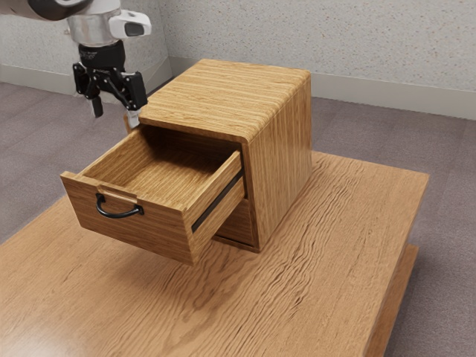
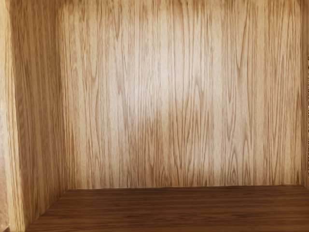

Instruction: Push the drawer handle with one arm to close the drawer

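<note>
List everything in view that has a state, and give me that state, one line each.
Drawer: pulled open, bare inside as far as can be seen.
Handle: attached to the drawer's front, untouched.
Gripper: open, fingers apart, holding nothing.
Cabinet: standing upright on the table.

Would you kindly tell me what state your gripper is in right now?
Gripper: open, its fingertips apart, holding nothing.
</note>
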### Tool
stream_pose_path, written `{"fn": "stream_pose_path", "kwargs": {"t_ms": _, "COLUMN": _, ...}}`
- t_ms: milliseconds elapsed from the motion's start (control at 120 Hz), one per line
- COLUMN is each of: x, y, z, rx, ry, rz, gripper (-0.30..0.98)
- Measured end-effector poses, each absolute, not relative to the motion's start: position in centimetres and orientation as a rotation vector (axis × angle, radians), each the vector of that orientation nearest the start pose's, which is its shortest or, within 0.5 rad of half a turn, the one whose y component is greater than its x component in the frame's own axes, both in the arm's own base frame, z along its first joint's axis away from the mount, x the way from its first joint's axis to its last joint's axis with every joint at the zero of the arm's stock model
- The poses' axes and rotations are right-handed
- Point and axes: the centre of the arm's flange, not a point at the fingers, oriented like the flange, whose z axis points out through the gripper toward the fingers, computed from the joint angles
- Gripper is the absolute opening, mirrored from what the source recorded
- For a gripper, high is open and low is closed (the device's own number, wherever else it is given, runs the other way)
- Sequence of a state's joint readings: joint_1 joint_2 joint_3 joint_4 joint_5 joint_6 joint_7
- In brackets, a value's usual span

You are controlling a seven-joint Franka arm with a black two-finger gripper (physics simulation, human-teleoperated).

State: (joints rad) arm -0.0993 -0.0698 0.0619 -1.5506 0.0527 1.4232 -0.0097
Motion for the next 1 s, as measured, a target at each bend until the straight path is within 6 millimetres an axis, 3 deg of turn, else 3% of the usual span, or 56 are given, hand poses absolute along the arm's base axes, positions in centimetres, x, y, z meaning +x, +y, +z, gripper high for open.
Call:
{"fn": "stream_pose_path", "kwargs": {"t_ms": 217, "x": 51.9, "y": -2.2, "z": 66.8, "rx": -3.09, "ry": 0.075, "rz": -0.009, "gripper": 0.69}}
{"fn": "stream_pose_path", "kwargs": {"t_ms": 267, "x": 49.8, "y": -2.3, "z": 67.7, "rx": -3.093, "ry": 0.082, "rz": -0.027, "gripper": 0.65}}
{"fn": "stream_pose_path", "kwargs": {"t_ms": 325, "x": 46.2, "y": -2.4, "z": 67.5, "rx": -3.08, "ry": 0.103, "rz": -0.028, "gripper": 0.5}}
{"fn": "stream_pose_path", "kwargs": {"t_ms": 433, "x": 40.1, "y": -1.8, "z": 62.9, "rx": -3.058, "ry": 0.123, "rz": -0.026, "gripper": 0.22}}
{"fn": "stream_pose_path", "kwargs": {"t_ms": 550, "x": 37.3, "y": -1.4, "z": 57.4, "rx": -3.053, "ry": 0.115, "rz": -0.017, "gripper": 0.06}}
{"fn": "stream_pose_path", "kwargs": {"t_ms": 775, "x": 36.4, "y": -1.5, "z": 51.4, "rx": -3.056, "ry": 0.083, "rz": 0.006, "gripper": -0.06}}
{"fn": "stream_pose_path", "kwargs": {"t_ms": 1000, "x": 37.9, "y": -2.1, "z": 50.0, "rx": -3.079, "ry": 0.049, "rz": -0.07, "gripper": -0.09}}
